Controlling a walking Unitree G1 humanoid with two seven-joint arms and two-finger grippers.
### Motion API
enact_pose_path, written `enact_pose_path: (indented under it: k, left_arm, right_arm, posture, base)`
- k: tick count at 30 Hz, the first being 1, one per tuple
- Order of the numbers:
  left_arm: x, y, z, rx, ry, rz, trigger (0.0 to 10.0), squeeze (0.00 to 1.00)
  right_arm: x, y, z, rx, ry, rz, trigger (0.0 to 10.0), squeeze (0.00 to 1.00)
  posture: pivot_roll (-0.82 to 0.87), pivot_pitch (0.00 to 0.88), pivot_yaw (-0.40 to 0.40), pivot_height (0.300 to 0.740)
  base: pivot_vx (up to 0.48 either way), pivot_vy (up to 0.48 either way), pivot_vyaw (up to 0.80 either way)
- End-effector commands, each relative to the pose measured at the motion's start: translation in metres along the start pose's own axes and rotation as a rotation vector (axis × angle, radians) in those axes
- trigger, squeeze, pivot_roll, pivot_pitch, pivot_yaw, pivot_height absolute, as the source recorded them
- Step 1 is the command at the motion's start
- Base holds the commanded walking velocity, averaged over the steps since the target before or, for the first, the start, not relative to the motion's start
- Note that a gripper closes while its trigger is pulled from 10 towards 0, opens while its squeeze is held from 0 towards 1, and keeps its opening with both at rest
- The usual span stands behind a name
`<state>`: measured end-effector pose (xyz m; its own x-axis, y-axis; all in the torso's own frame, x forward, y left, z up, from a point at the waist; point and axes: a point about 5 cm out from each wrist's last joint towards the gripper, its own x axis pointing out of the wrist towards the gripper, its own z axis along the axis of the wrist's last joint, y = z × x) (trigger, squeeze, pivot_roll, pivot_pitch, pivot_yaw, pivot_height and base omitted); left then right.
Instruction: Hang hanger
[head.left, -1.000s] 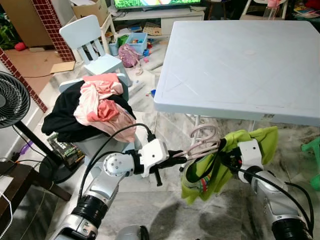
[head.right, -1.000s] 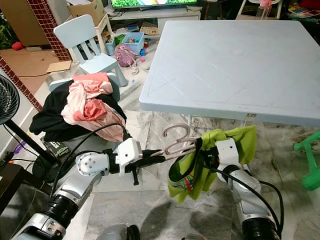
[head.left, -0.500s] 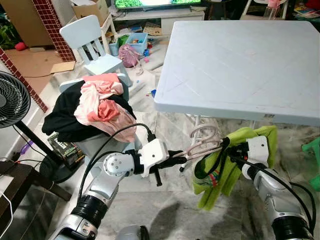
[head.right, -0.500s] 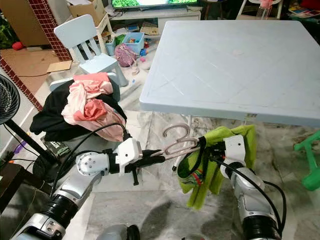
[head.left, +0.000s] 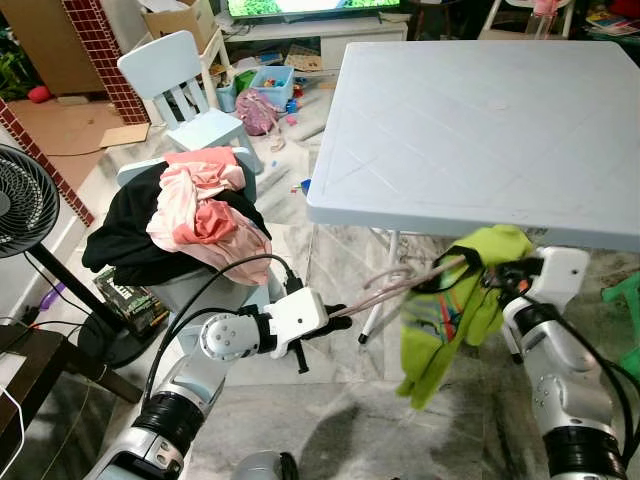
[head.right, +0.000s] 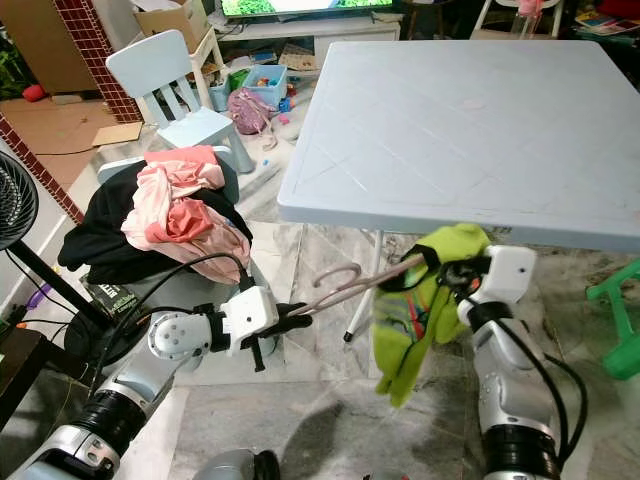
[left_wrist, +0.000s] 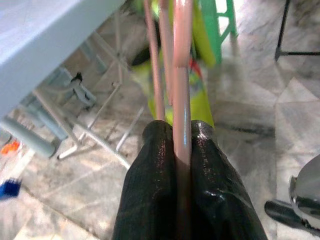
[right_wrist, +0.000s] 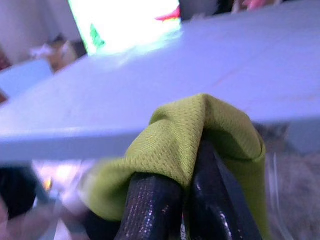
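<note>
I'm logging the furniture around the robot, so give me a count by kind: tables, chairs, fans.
Tables: 2, the pale blue table and the dark wooden one on the left.
Chairs: at least 2, the white child's chair and the one under the clothes.
Fans: 1, the black standing fan.
Total: at least 5.

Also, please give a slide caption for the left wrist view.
Left end effector clamps the pink hanger; green garment hangs beyond.

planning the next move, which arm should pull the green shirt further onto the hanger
Right. The right gripper is shut on the green shirt at its top, while the left gripper clamps the pink hanger and steadies it.
</note>
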<state>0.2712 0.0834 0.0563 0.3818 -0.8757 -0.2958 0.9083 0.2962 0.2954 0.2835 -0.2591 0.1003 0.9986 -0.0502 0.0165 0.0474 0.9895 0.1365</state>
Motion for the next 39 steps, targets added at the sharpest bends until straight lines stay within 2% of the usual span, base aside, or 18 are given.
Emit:
enact_pose_path:
  k: [1, 10, 13, 14, 15, 16, 18, 21, 22, 23, 24, 25, 26, 27, 28, 31, 36, 39]
  left_arm:
    - [-0.002, 0.002, -0.004, 0.023, 0.031, -0.005, 0.0, 0.0]
    - [-0.008, -0.005, -0.008, 0.029, 0.033, -0.016, 0.0, 0.0]
    - [-0.015, -0.001, -0.007, 0.012, 0.017, 0.065, 0.0, 0.0]
    - [-0.015, -0.001, -0.007, 0.012, 0.017, 0.065, 0.0, 0.0]
    - [-0.021, 0.016, -0.007, -0.091, -0.004, 0.268, 0.0, 0.0]
    - [-0.027, 0.023, -0.009, -0.188, -0.03, 0.374, 0.0, 0.0]
    - [-0.037, 0.029, -0.01, -0.157, -0.035, 0.466, 0.0, 0.0]
    - [-0.041, 0.03, -0.011, -0.206, -0.052, 0.544, 0.0, 0.0]
    - [-0.044, 0.031, -0.016, -0.325, -0.068, 0.66, 1.2, 0.0]
    - [-0.044, 0.032, -0.017, -0.357, -0.069, 0.691, 1.2, 0.0]
    - [-0.044, 0.031, -0.017, -0.365, -0.072, 0.699, 5.0, 0.0]
    - [-0.044, 0.03, -0.016, -0.35, -0.067, 0.706, 10.0, 0.0]
    - [-0.044, 0.03, -0.016, -0.33, -0.059, 0.706, 10.0, 0.0]
    - [-0.043, 0.027, -0.014, -0.314, -0.065, 0.698, 10.0, 0.0]
    - [-0.043, 0.029, -0.009, -0.329, -0.104, 0.74, 10.0, 0.0]
    - [-0.042, 0.029, -0.005, -0.37, -0.118, 0.827, 10.0, 0.0]
    - [-0.039, 0.025, 0.0, -0.383, -0.141, 0.828, 10.0, 0.0]
    - [-0.034, 0.024, 0.005, -0.391, -0.156, 0.824, 10.0, 0.0]
  right_arm:
    - [0.008, 0.003, 0.025, 0.035, -0.123, -0.007, 0.0, 0.0]
    - [0.013, -0.002, 0.039, 0.002, -0.175, -0.084, 0.0, 0.0]
    - [0.013, -0.012, 0.04, -0.093, -0.158, -0.182, 0.0, 0.0]
    - [0.013, -0.012, 0.04, -0.093, -0.158, -0.182, 0.0, 0.0]
    - [0.011, -0.02, 0.039, -0.177, -0.14, -0.235, 0.0, 0.0]
    - [0.006, -0.026, 0.037, -0.225, -0.124, -0.271, 0.0, 0.0]
    - [-0.003, -0.032, 0.03, -0.253, -0.093, -0.308, 0.0, 0.0]
    - [-0.009, -0.034, 0.022, -0.264, -0.062, -0.322, 0.0, 0.0]
    - [-0.015, -0.035, 0.012, -0.267, -0.026, -0.33, 0.0, 0.0]
    - [-0.017, -0.035, 0.009, -0.27, -0.017, -0.333, 0.0, 0.0]
    - [-0.021, -0.031, 0.002, -0.282, 0.006, -0.32, 0.0, 0.0]
    - [-0.023, -0.029, 0.0, -0.292, 0.01, -0.314, 0.0, 0.0]
    - [-0.024, -0.028, -0.001, -0.297, 0.011, -0.307, 1.7, 0.0]
    - [-0.026, -0.023, -0.003, -0.285, 0.002, -0.289, 4.5, 0.0]
    - [-0.026, -0.022, -0.005, -0.284, 0.029, -0.293, 10.0, 0.0]
    - [-0.026, -0.016, -0.004, -0.335, 0.019, -0.258, 10.0, 0.0]
    - [-0.023, -0.008, -0.004, -0.357, 0.016, -0.249, 10.0, 0.0]
    - [-0.019, 0.0, -0.003, -0.332, 0.009, -0.223, 10.0, 0.0]
  posture:
    - [-0.09, 0.0, 0.087, 0.74]
    - [-0.09, 0.0, 0.082, 0.74]
    - [-0.09, 0.0, 0.083, 0.74]
    - [-0.09, 0.0, 0.083, 0.74]
    - [-0.09, 0.0, 0.083, 0.74]
    - [-0.08, 0.0, 0.079, 0.74]
    - [-0.08, 0.0, 0.076, 0.74]
    - [-0.07, 0.0, 0.064, 0.74]
    - [-0.07, 0.0, 0.062, 0.74]
    - [-0.07, 0.0, 0.062, 0.74]
    - [-0.07, 0.0, 0.061, 0.74]
    - [-0.07, 0.0, 0.061, 0.74]
    - [-0.07, 0.0, 0.061, 0.74]
    - [-0.07, 0.0, 0.064, 0.74]
    - [-0.07, 0.0, 0.066, 0.74]
    - [-0.08, 0.0, 0.072, 0.74]
    - [-0.08, 0.0, 0.081, 0.74]
    - [-0.09, 0.0, 0.085, 0.74]
  base:
    - [0.0, 0.0, 0.0]
    - [0.0, 0.0, 0.0]
    - [0.0, 0.0, 0.0]
    - [0.0, 0.0, 0.0]
    - [0.0, 0.0, 0.0]
    - [0.0, 0.0, 0.0]
    - [0.0, 0.0, 0.0]
    - [0.0, 0.0, 0.0]
    - [0.0, 0.0, 0.0]
    - [0.0, 0.0, 0.0]
    - [0.0, 0.0, 0.0]
    - [0.0, 0.0, 0.0]
    - [0.0, 0.0, 0.0]
    - [0.0, 0.0, 0.0]
    - [0.0, 0.0, 0.0]
    - [0.0, 0.0, 0.0]
    - [0.0, 0.0, 0.0]
    - [0.0, 0.0, 0.0]
